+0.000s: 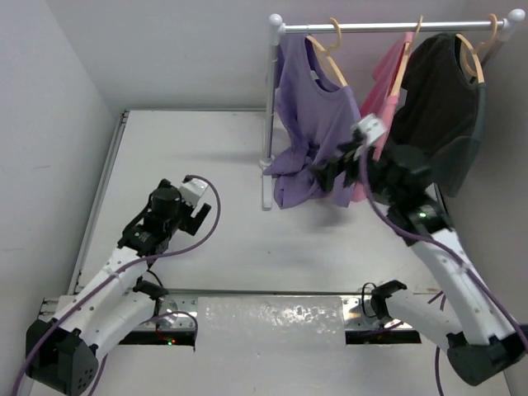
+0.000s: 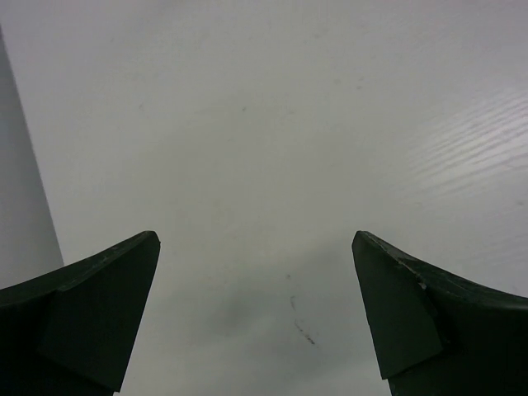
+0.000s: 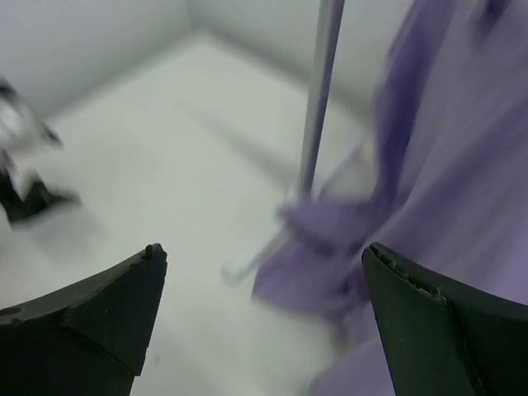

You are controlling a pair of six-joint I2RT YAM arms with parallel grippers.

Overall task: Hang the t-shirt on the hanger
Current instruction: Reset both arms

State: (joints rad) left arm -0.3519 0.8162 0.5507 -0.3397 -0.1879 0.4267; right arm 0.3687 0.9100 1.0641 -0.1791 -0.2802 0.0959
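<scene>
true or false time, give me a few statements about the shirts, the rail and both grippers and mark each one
1. The lavender t-shirt hangs from the leftmost hanger on the rail. True.
2. The right gripper is shut on the t-shirt's hem. False: its jaws stand open and grip nothing.
3. The black shirt hangs at the rail's right end. True.
4. The left gripper holds a hanger. False: it is open and empty above the table.
5. The pink shirt lies on the table. False: it hangs between the other two shirts.
</scene>
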